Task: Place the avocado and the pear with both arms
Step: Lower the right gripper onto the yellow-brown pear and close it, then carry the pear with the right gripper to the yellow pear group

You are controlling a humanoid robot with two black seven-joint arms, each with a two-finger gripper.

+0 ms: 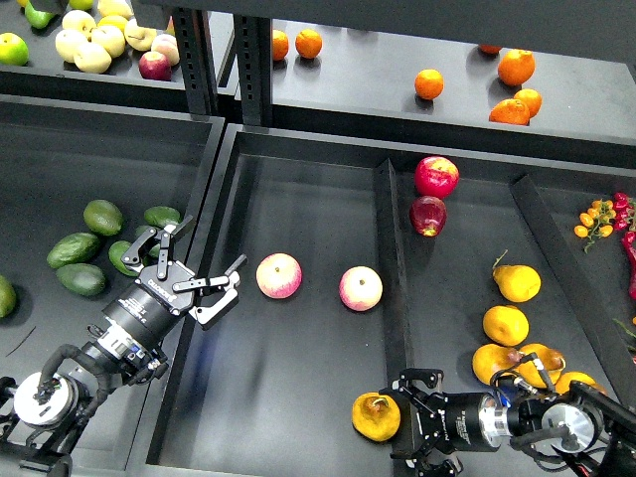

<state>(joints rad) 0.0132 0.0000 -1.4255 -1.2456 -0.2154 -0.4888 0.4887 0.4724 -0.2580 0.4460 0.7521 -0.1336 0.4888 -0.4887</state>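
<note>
Left gripper (195, 275) open, empty; avocado (123, 256) just behind: smooth, slippery, grip mid-belly. Right gripper (405, 412) open beside pear (377, 416): bruised, soft.

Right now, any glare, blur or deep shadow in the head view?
Head view: sharp throughout, no motion blur; soft glare on the red apples; top shelf edge goes dark; the black right end effector blends into the dark tray beside the pear.
</note>
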